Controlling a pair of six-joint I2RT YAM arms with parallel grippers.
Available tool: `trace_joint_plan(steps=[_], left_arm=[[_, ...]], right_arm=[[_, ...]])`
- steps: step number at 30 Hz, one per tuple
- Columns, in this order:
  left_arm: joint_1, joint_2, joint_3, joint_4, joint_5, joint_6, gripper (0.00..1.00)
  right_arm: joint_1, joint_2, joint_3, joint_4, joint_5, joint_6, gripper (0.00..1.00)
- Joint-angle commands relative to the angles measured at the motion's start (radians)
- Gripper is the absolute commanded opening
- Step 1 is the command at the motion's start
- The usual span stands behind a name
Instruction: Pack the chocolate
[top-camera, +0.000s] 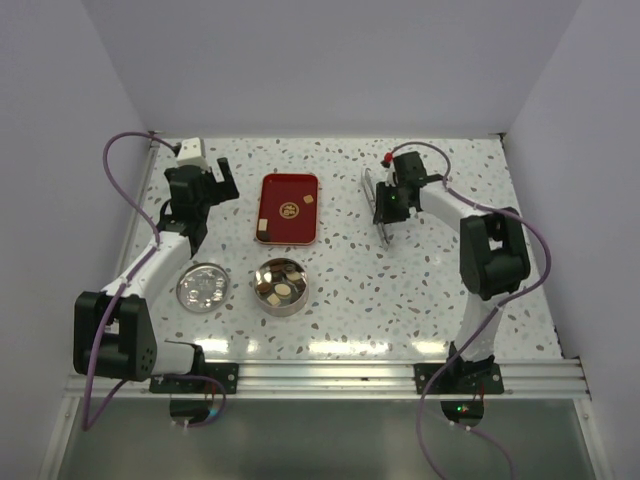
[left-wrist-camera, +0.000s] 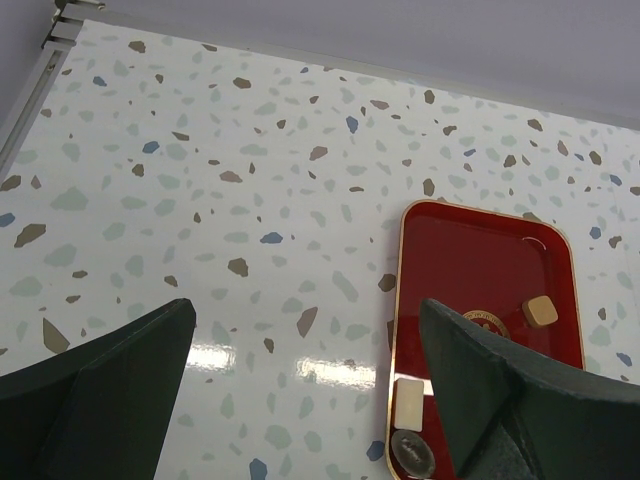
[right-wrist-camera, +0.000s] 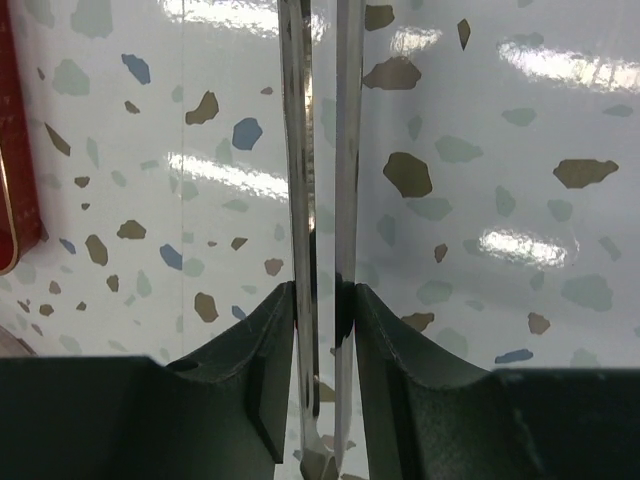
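Chocolate (top-camera: 308, 200): last tan and cream bite-size pieces on red rectangular tray (top-camera: 285, 190); others in round silver tin (top-camera: 281, 309).
Right tool (top-camera: 388, 207): narrow, clamping thin metal tweezers (right-wrist-camera: 347, 150); tray lies to its left.
Left tool (top-camera: 215, 185): wide, empty, nearer the tray.

In the left wrist view the red tray (left-wrist-camera: 480, 270) runs off the bottom edge and its right corner sits behind a finger (left-wrist-camera: 500, 400) of the left gripper (left-wrist-camera: 305, 400), while a round dark piece (left-wrist-camera: 411, 455) there is cut by the frame. In the right wrist view the metal tongs (right-wrist-camera: 320, 150) leave the top edge, tips unseen. From above, the chocolate (top-camera: 285, 291) in the tin (top-camera: 284, 308) is too small to count.
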Motion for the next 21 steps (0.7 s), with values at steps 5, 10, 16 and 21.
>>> trace_joint_plan(steps=[5,10,16,21], left_arm=[[0.010,0.014,0.001,0.046,-0.012,-0.007,1.00],[0.010,0.022,0.001,0.047,-0.009,-0.007,1.00],[0.010,0.023,0.003,0.049,-0.004,-0.007,1.00],[0.010,0.022,0.001,0.046,-0.001,-0.010,1.00]], right_arm=[[-0.002,0.080,0.109,0.035,0.042,0.029,0.33],[0.000,0.111,0.146,0.026,0.067,0.028,0.38],[0.000,0.122,0.149,0.020,0.079,0.020,0.44],[0.000,0.128,0.145,0.022,0.076,0.017,0.49]])
